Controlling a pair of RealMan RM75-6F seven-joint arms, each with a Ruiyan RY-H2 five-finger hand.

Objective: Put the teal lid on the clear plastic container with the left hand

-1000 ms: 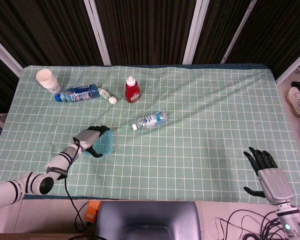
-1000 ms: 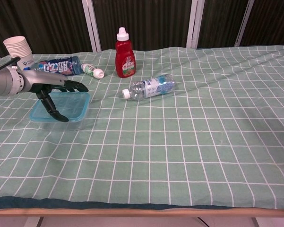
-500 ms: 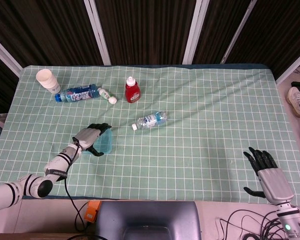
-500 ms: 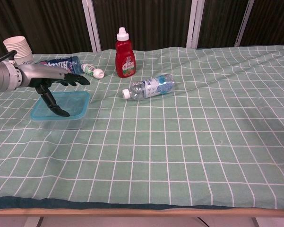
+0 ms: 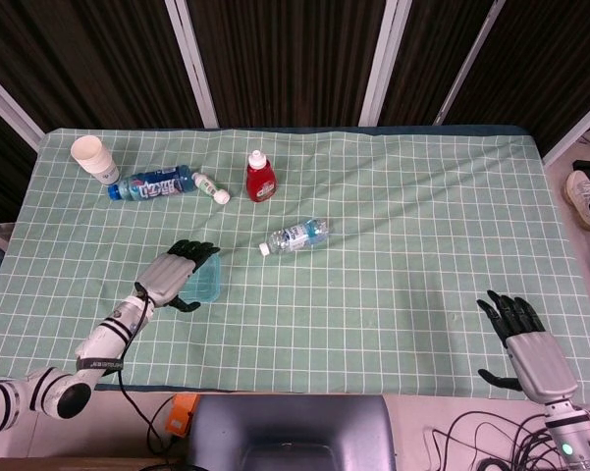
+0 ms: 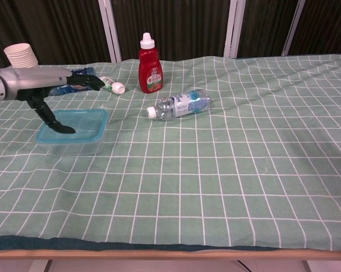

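The teal lid [image 6: 79,124] lies flat on top of the clear plastic container [image 6: 68,148], at the table's left front; in the head view the lid [image 5: 209,280] shows beside my hand. My left hand [image 6: 48,90] hovers over the container's left side with its fingers spread and nothing in it; its thumb points down at the lid. In the head view the left hand [image 5: 171,275] covers the container's left part. My right hand [image 5: 523,337] hovers open at the front right edge, far from everything.
A stack of paper cups [image 6: 21,57], a blue bottle [image 5: 152,183] and a small white bottle [image 5: 211,187] lie at the back left. A red bottle [image 6: 149,56] stands behind the middle. A clear water bottle [image 6: 179,105] lies right of the container.
My left hand has lifted off the lid and drawn back to the left, fingers still open. The lid stays on the container. The right hand has not moved.
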